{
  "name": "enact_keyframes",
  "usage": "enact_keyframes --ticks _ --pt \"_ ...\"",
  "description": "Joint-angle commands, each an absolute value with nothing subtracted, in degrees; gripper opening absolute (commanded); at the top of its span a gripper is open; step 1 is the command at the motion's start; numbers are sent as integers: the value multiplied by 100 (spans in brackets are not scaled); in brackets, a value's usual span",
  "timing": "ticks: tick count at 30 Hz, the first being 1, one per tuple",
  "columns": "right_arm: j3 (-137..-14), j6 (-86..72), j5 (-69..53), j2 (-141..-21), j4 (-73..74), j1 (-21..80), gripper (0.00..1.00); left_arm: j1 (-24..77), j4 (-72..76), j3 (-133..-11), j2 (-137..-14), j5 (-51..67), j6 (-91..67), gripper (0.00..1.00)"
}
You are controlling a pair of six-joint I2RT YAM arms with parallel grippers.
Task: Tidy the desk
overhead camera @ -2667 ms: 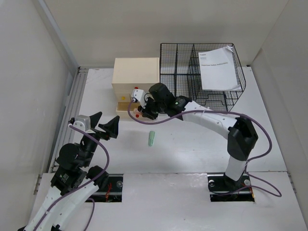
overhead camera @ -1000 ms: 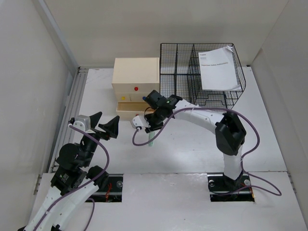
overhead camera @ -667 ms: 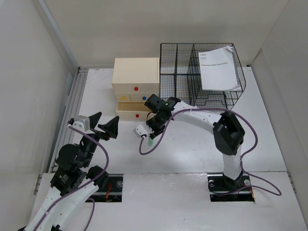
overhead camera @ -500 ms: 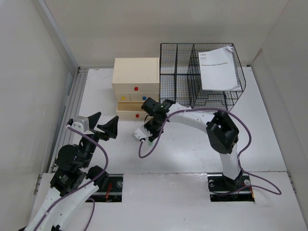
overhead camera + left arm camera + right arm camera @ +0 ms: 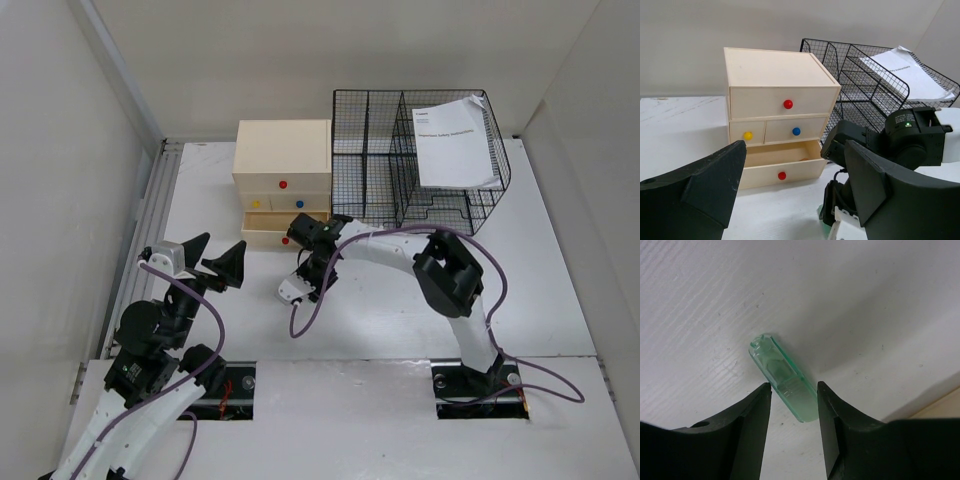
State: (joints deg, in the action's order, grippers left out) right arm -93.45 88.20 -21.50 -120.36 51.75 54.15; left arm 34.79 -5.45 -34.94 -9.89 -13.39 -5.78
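Green plastic piece (image 5: 782,372) flanked on a white counter (image 5: 560,290)
Left of the cream drawer box (image 5: 282,150), the left pincer (image 5: 221,246) hangs wide open. In front of the box's pulled-out bottom drawer (image 5: 777,167), the right pincer (image 5: 792,390) stands part-open, jaws either side of the piece lying flat on the counter. Right of the box: a wire rack (image 5: 370,130).

Cream drawer box (image 5: 775,80), bottom drawer (image 5: 775,167) open, wire rack (image 5: 860,75) beside, left hand (image 5: 795,150) spread

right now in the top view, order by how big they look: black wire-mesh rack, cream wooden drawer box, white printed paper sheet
1. black wire-mesh rack
2. cream wooden drawer box
3. white printed paper sheet, not far behind the box
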Motion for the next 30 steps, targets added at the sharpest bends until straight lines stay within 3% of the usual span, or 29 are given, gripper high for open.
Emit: enact_keyframes --ticks 1,11,15,17,23,30 --pt "-9589 9009 -2092 -12155 5334 5467 48 3463 -308 -3472 -932 -1362 -492 77" --pt "-9483 9009 -1986 -12313 5388 5520 46 3463 -308 -3472 -932 -1362 -492 77" --pt "-9641 8737 -2039 -12437 5449 5520 15 3463 -308 -3472 -932 -1362 -492 77" --pt "-9711 8596 -2100 -12437 5501 5520 10 3463 -308 -3472 -879 -1362 -492 77" --pt "-10028 7699 -2303 -12068 5064 5520 7 3463 -308 -3472 -879 -1362 -492 77" --pt "-10012 5855 -1382 -11172 2994 5520 7 3463 -308 -3472 -879 -1362 -492 77"
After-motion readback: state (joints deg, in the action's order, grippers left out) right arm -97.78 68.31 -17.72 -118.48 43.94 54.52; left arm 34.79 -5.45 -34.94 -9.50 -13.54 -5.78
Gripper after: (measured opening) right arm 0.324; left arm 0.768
